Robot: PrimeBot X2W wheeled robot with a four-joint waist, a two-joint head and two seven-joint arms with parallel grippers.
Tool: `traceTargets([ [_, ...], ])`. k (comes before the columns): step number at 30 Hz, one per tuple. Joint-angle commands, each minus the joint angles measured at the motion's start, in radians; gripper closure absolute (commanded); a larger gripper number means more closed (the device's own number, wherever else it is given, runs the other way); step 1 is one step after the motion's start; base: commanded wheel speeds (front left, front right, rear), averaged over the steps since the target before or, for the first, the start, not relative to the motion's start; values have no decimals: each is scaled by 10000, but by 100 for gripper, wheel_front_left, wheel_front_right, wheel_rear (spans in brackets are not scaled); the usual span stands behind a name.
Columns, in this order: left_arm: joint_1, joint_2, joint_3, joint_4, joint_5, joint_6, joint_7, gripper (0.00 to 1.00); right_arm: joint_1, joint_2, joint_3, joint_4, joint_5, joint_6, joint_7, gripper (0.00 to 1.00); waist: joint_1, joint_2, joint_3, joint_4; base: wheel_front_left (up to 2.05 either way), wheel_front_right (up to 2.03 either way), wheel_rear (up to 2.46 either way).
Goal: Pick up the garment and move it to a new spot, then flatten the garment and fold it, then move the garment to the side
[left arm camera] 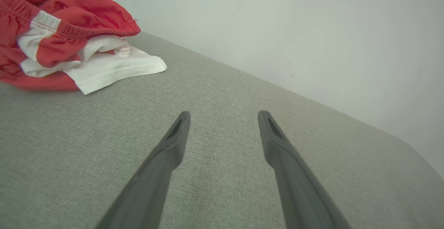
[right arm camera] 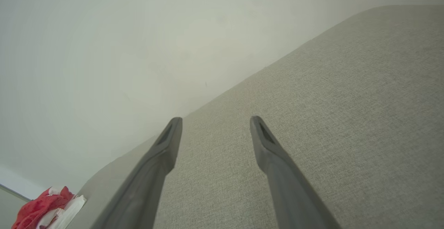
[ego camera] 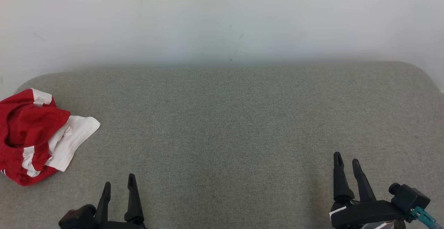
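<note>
Garment [ego camera: 33, 137], red and white, lies crumpled at 9 o'clock on the grey cushion [ego camera: 222, 118], well apart from both grippers. Left gripper [ego camera: 119, 180] at 7 o'clock and right gripper [ego camera: 347, 158] at 5 o'clock hover empty, fingers spread. The left wrist view resolves a stitched red hem [left arm camera: 104, 29] that the head view leaves indistinct.

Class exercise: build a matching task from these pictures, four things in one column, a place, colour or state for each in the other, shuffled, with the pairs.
1 garment
2 left tool
3 right tool
4 padded surface

A open, head view's lower right
B grey fabric
C crumpled, red and white
D open, head view's lower left

Pairs: 1-C, 2-D, 3-A, 4-B
</note>
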Motion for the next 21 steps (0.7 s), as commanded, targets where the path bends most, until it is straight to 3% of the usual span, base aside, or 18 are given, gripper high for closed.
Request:
traceTargets([
  [1,-122,45,-61,-78,453,75,-105,0,-111,-11,50,-92,-448,62,-111,0,0,0,1,4,0,0,0],
  [6,-113,49,-213,-96,1302,127,-255,0,-55,-12,25,-95,-1473,65,-262,0,0,0,-9,17,0,0,0],
  [21,159,110,-322,-188,3040,-93,-573,0,101,-12,-11,76,-2866,64,-567,0,0,0,-118,53,0,0,0],
])
